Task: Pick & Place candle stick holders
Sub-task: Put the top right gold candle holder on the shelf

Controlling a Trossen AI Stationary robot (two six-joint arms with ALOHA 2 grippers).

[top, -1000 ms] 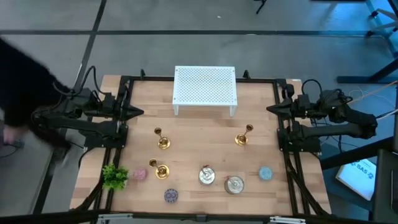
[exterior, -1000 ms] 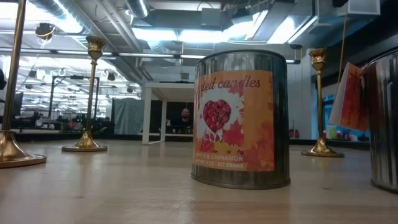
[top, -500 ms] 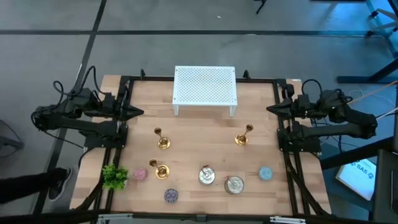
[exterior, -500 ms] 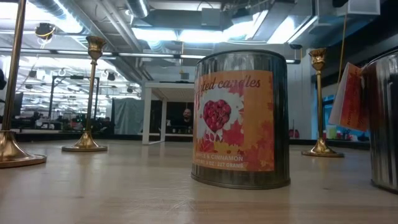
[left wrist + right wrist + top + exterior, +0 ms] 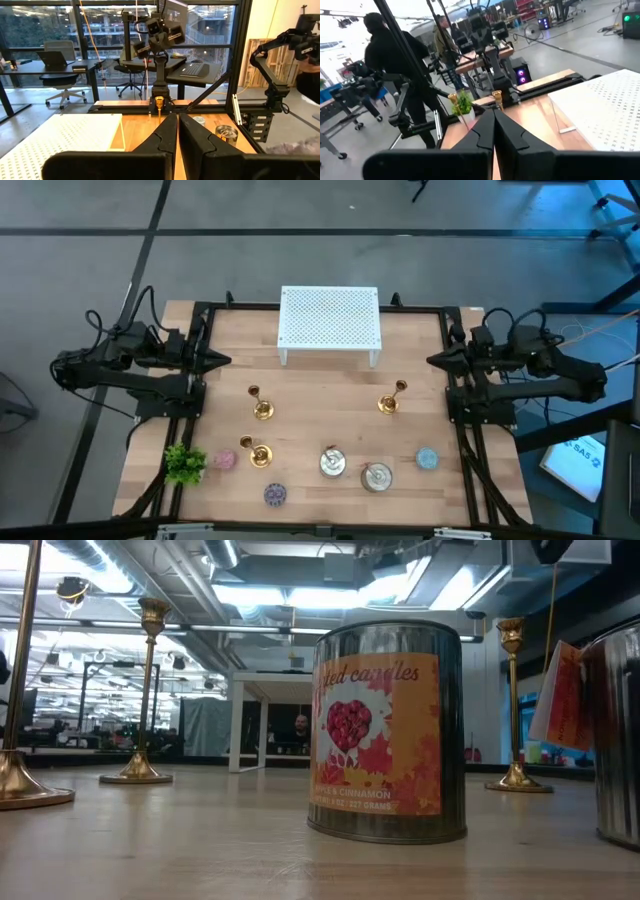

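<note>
Standing upright on the wooden table (image 5: pixel 320 395) are three brass candle holders: one left of centre (image 5: pixel 262 408), one right of centre (image 5: pixel 389 402), one lower left (image 5: pixel 259 454). At the frame's left edge, the left gripper (image 5: pixel 222 361) has its jaws pressed together; likewise the right gripper (image 5: pixel 433 359) at the right edge. Both hold nothing.

Open tabletop (image 5: pixel 320 395) between rack (image 5: pixel 330 320) and candlesticks (image 5: pixel 262 408).
</note>
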